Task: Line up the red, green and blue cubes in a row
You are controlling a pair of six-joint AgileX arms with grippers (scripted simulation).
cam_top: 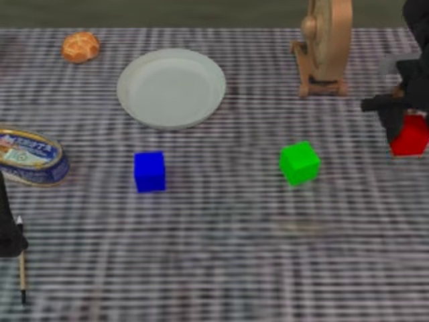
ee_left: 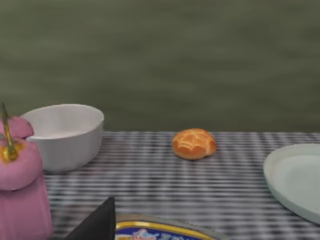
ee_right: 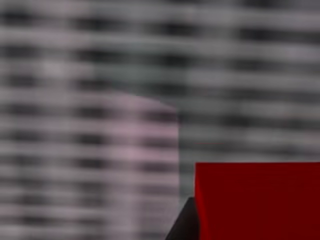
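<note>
Apparently mid-fetch: right gripper [cam_top: 402, 127] at table's right edge, jaws seemingly clamped on red cube [cam_top: 411, 137], next carrying it leftward beside green cube [cam_top: 299, 162], in line with blue cube [cam_top: 149, 171]; left gripper parked, jaws unreadable.

The plate [cam_top: 171, 88] serves as the landmark. The bread roll [cam_top: 81, 47] lies to its left, farther back. The tin [cam_top: 30, 157] sits left of the plate and nearer the front. One cube [cam_top: 149, 171] lies just in front of the plate. A second cube [cam_top: 299, 162] lies front-right of it. The wooden stand [cam_top: 324, 47] is right of the plate, and the third cube [cam_top: 410, 135] is far right at the table's edge.
</note>
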